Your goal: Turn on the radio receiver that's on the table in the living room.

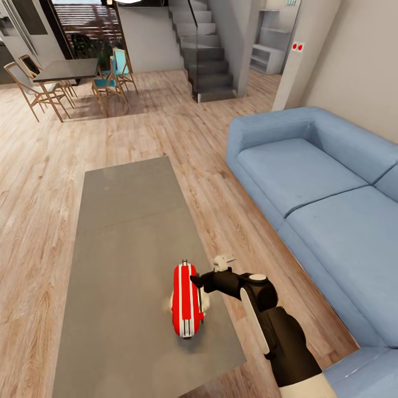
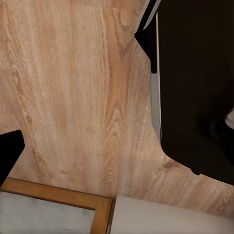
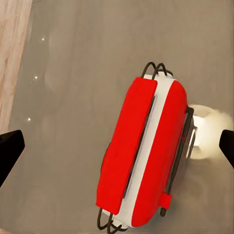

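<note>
My right gripper (image 1: 200, 281), jaws spread wide and empty, hangs over the small red white-striped radio receiver (image 1: 186, 299) at lower centre of the grey-taupe coffee table (image 1: 127, 221), seemingly poised to press its switch.

Right arm extends forward from lower right in the head view, elbow bent, wrist turned inward. Right end effector (image 1: 197, 282) has fingers spread wide. One left end effector fingertip (image 2: 9, 153) visible; state unclear.

I'm seeing light wood plank floor (image 1: 182, 127) everywhere, a big light-blue sofa (image 1: 315, 182) along the beige wall (image 1: 359, 61), grey stairs (image 1: 207, 61) at the back, plus a dark dining table (image 1: 66, 69) with wooden chairs (image 1: 33, 88).
</note>
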### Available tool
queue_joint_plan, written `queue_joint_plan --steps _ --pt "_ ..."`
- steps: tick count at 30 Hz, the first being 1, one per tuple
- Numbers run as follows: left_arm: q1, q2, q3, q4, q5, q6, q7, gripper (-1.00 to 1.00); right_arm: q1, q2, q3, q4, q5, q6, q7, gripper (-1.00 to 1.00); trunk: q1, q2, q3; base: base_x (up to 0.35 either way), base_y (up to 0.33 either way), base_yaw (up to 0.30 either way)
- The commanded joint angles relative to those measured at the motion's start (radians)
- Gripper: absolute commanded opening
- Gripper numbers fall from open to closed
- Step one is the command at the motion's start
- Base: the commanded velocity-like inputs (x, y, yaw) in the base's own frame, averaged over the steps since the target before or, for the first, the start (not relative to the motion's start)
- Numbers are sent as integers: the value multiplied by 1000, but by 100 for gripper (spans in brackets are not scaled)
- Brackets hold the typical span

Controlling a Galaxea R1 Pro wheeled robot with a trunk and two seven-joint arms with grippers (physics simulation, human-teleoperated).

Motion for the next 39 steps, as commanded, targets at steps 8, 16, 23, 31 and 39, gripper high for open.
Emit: queue_joint_plan --steps 8,16,23,31,39 --pt "0 0 -1 -1 -2 0 0 100 -1 1 6 81 1 -77 -2 100 0 0 0 0 0 0" --pt "0 0 -1 -2 -2 0 0 100 -7 2 37 188 2 -169 -5 100 0 0 0 0 0 0" --pt "0 0 -1 -1 -2 0 0 100 -18 9 63 242 3 -203 -13 100 4 -7 -3 0 0 0" --pt "0 0 -1 0 -3 0 -1 100 -18 11 134 256 -45 -254 -73 100 34 -63 -28 0 0 0" --pt "0 -1 -1 0 -39 0 0 100 -18 8 226 258 -176 -266 -208 100 65 -119 -53 0 0 0"
